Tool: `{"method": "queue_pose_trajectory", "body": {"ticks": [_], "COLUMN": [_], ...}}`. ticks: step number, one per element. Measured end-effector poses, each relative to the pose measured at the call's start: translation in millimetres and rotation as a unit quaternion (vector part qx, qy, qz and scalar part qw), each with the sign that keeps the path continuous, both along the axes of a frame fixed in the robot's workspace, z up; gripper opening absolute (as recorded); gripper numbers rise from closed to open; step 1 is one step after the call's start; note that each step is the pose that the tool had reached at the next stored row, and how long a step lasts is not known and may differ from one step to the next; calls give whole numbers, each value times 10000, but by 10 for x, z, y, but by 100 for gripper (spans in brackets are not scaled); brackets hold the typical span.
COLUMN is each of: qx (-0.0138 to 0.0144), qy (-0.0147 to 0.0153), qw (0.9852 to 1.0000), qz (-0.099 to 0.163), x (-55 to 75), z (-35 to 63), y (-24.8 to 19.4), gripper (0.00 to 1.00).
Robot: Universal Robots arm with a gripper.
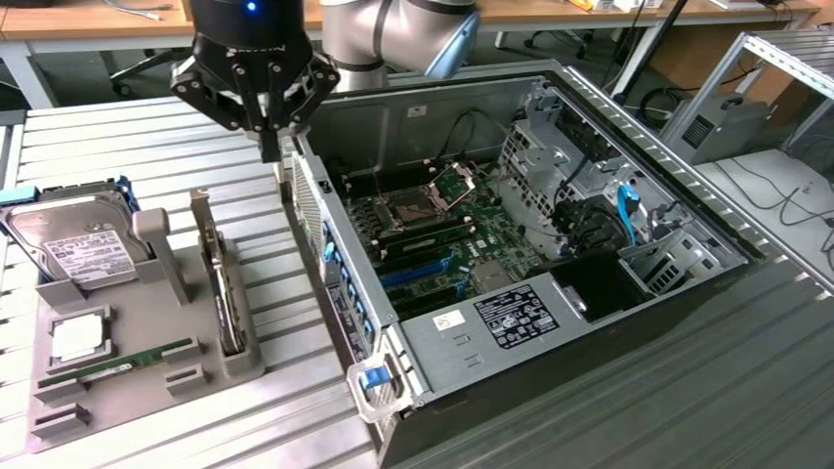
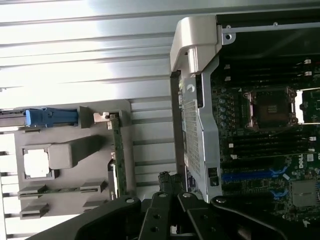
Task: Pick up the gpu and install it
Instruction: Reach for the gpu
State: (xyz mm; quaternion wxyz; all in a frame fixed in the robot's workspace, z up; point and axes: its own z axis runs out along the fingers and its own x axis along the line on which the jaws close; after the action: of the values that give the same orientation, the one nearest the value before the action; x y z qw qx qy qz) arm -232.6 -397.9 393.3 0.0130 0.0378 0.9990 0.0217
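The gpu [image 1: 219,283] is a slim dark card standing on its long edge in a slot of the grey holder [image 1: 131,410], at the exterior view's left. In the wrist view the gpu [image 2: 118,150] appears edge-on as a thin strip. My gripper [image 1: 270,149] hangs above the slatted table, between the holder and the rear wall of the open computer case [image 1: 431,342]. Its fingers are shut and hold nothing. It is beyond the gpu's far end and apart from it. The gripper [image 2: 167,200] looks down with the case beside it.
The holder also carries a silver hard drive [image 1: 78,244] with a white label, a processor chip [image 1: 78,337] and a green memory stick [image 1: 117,369]. The case lies open with its motherboard [image 1: 431,234] and blue slots exposed. Desks and a metal frame stand behind.
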Motion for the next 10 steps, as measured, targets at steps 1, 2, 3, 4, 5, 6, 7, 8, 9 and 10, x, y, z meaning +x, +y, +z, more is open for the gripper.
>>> {"method": "queue_pose_trajectory", "body": {"ticks": [1, 2, 3, 4, 5, 6, 7, 8, 9, 10], "qx": [0, 0, 0, 0, 0, 0, 0, 0, 0, 0], "qy": [0, 0, 0, 0, -1, 0, 0, -1, -1, 0], "qw": [10000, 10000, 10000, 10000, 10000, 10000, 10000, 10000, 10000, 10000], "qz": [0, 0, 0, -1, -1, 0, 0, 0, 0, 0], "x": [-24, -53, -72, -107, -130, -151, -180, -209, -237, -266], "z": [0, 0, 0, 0, -1, -1, -1, -1, -1, 0], "y": [1, 2, 3, 4, 5, 5, 6, 6, 7, 8], "gripper": [11, 11, 11, 11, 11, 11, 11, 11, 11, 11]}}
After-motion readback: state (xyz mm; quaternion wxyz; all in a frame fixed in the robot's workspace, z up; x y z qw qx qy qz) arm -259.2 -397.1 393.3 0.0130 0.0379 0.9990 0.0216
